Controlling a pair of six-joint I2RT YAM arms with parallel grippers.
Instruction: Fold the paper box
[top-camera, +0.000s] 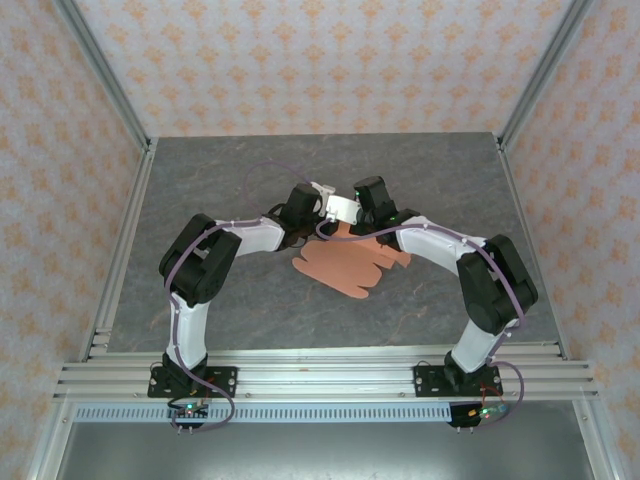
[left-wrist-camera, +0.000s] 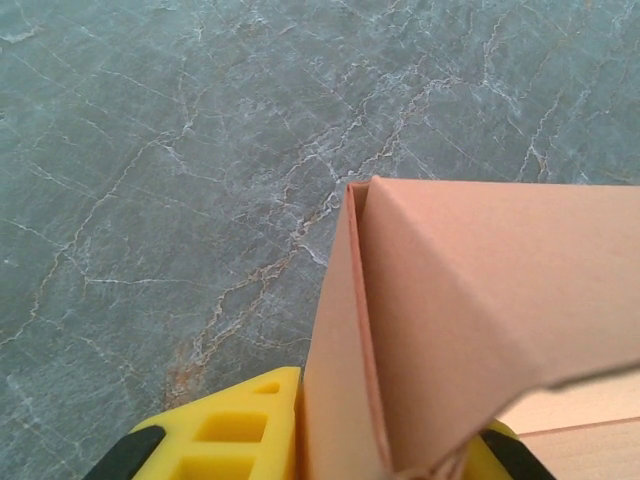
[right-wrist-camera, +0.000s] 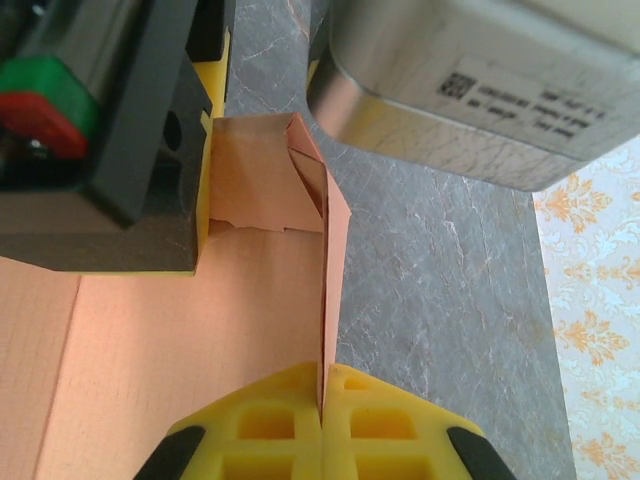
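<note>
In the overhead view the paper box (top-camera: 345, 265) lay near the middle of the grey marbled table (top-camera: 220, 180), a salmon-orange die-cut sheet still mostly flat, its scalloped flaps spread toward the lower right of the frame. Both arms arched inward and met above its upper edge, just above the centre of the picture.

In the left wrist view the left gripper (left-wrist-camera: 370, 445) sat at the bottom edge. Raised card filled the gap between its yellow fingers (left-wrist-camera: 240, 435). One panel stood up on edge and another folded over it, so that they met in a corner near the middle of the frame. The jaws were closed in on this folded card, which touched both fingers.

In the right wrist view the right gripper (right-wrist-camera: 322, 400) sat at the bottom centre, its jaws pressed together on a thin upright wall of the card that ran up the frame. Flat card lay to the left of that wall and bare table to the right. At the upper right we saw a pale grey housing (right-wrist-camera: 470, 90) with a printed label.
</note>
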